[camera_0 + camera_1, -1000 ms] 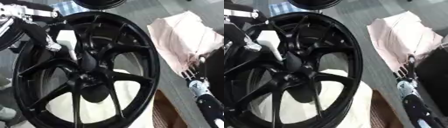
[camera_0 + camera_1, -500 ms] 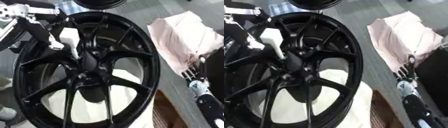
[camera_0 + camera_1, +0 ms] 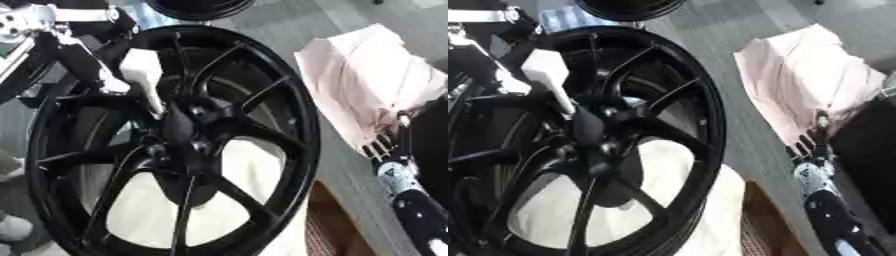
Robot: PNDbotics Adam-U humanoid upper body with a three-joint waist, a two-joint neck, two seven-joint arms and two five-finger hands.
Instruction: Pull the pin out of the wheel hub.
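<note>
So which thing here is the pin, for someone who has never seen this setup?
Start at the big black wheel that fills the view. Just above and left of its hub is a white tapered piece, the pin, with the left hand beside it. It is the only white part among the black spokes.

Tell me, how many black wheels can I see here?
3. One big wheel lies in front of the robot, filling the view's left; the rim of another wheel shows at the top edge, mostly cut off, and a third at the left edge, partly hidden behind the left arm.

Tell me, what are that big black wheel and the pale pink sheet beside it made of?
The wheel looks like cast metal with glossy black paint: thin rigid spokes, highlights along the rim. The sheet looks like soft matte cloth, possibly paper: it lies creased and folded.
</note>
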